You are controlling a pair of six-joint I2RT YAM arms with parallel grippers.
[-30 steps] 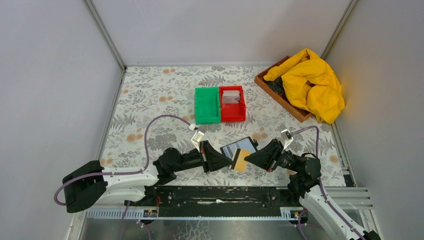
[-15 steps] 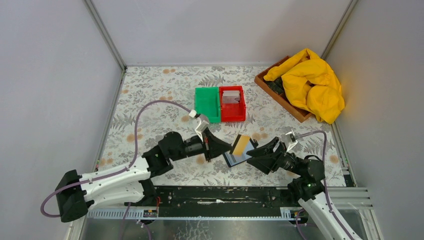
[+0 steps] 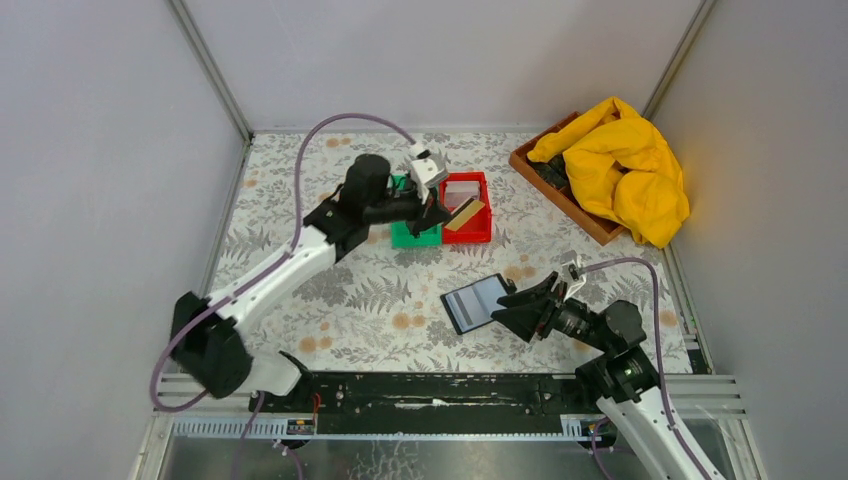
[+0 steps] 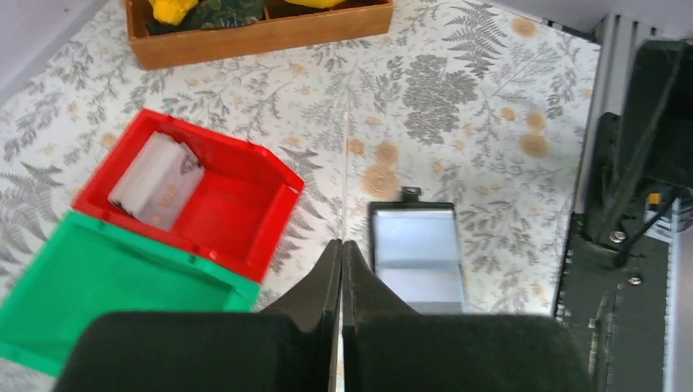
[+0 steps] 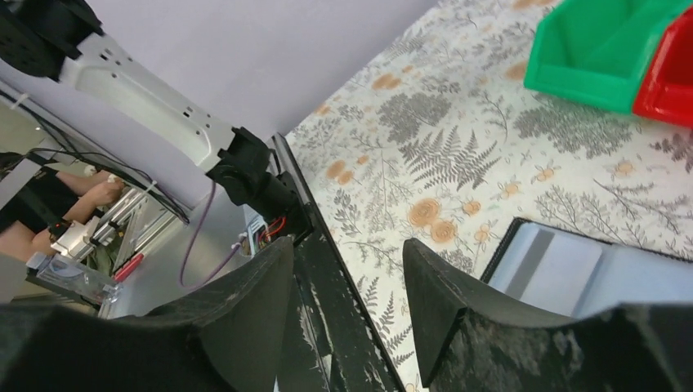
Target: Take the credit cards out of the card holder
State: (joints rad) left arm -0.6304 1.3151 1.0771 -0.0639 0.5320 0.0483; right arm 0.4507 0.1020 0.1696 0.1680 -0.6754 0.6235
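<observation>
Far out over the table, the left gripper (image 3: 440, 213) has its fingers pressed together, pinching a brownish card (image 3: 466, 212) by one edge. In the left wrist view the card shows only as a thin line between the closed tips. It hangs tilted above the red bin (image 3: 484, 232), which sits at the far middle of the table (image 3: 330, 180). A grey-white card (image 3: 461, 192) leans inside that bin, and a green bin (image 3: 412, 236) touches its left side. Nearer the arms, the card holder (image 3: 478, 302) lies open on the table, bluish-grey sleeves facing up. The right gripper (image 3: 508, 305) hovers well above it, just beside its right edge with fingers spread wide and nothing between them. No fingertip touches the holder. A wooden tray (image 3: 560, 195) heaped with a yellow cloth (image 3: 625, 165) stands at the far right. The step in hand looks like dropping the pulled card into the red bin. Next, the left fingers would need to part so the card falls inside the walls, then return to the holder, if more cards remain there, while the right gripper steadies it. No card can be made out in the sleeves.
</observation>
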